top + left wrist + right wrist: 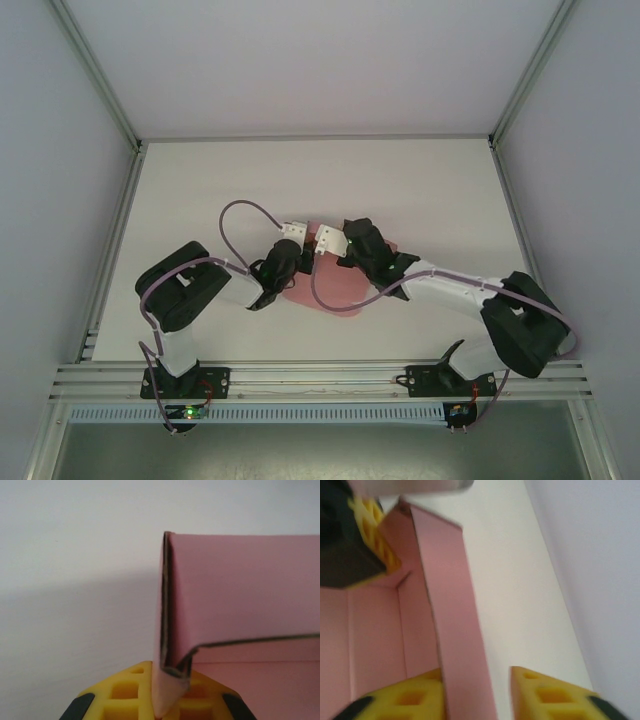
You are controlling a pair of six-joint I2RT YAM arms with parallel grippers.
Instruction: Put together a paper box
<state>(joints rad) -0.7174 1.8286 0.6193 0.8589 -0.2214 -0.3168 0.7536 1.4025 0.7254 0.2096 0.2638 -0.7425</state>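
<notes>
Meeting at the middle of the worktop (420, 190), both arms were seen over the partly folded paper box (335, 290). The left gripper (167, 692) was clamped on a corner where two raised walls joined. The right gripper (475, 695) was held apart, astride a standing side wall. Wall-raising was judged to be in hand; next, that wall would need pinching and creasing upright.

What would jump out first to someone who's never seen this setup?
The bright pink paper box at mid-table, where the left arm and right arm meet. Up close, the left jaws pinch its folded corner, while the right jaws stand open astride one raised wall.
</notes>
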